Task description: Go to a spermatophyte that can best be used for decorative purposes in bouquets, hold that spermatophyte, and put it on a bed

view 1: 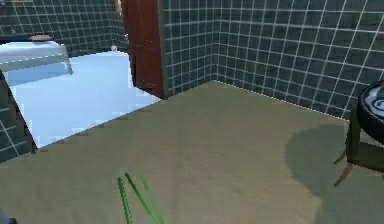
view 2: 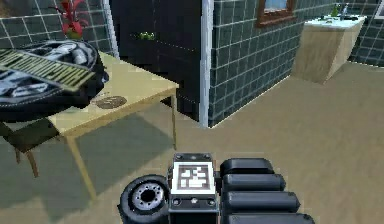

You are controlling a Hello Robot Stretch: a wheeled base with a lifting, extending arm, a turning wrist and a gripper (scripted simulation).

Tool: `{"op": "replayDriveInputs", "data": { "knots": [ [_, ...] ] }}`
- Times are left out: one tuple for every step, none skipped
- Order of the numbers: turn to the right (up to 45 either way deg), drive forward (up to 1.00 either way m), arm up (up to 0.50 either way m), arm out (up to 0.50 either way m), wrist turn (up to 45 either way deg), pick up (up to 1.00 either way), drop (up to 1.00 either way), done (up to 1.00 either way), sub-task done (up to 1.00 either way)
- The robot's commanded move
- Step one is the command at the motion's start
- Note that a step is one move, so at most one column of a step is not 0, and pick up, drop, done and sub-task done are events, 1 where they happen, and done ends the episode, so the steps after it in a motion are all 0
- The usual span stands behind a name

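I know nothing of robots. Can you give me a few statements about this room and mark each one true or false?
1. The table is wooden. True.
2. The wall tiles are white. False: the wall tiles are dark.
3. A red plant shows past the table. True.
4. The door is blue. False: the door is reddish brown.
5. Thin green rods show at the forward view's bottom edge. True.
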Motion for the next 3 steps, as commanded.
{"op": "replayDriveInputs", "data": {
  "knots": [
    [0.0,0.50,0.00,0.00,0.0,0.00,0.00,0.00,0.00],
    [-36.0,0.00,0.00,0.00,0.0,0.00,0.00,0.00,0.00],
    [0.0,1.00,0.00,0.00,0.0,0.00,0.00,0.00,0.00]
  ]
}}
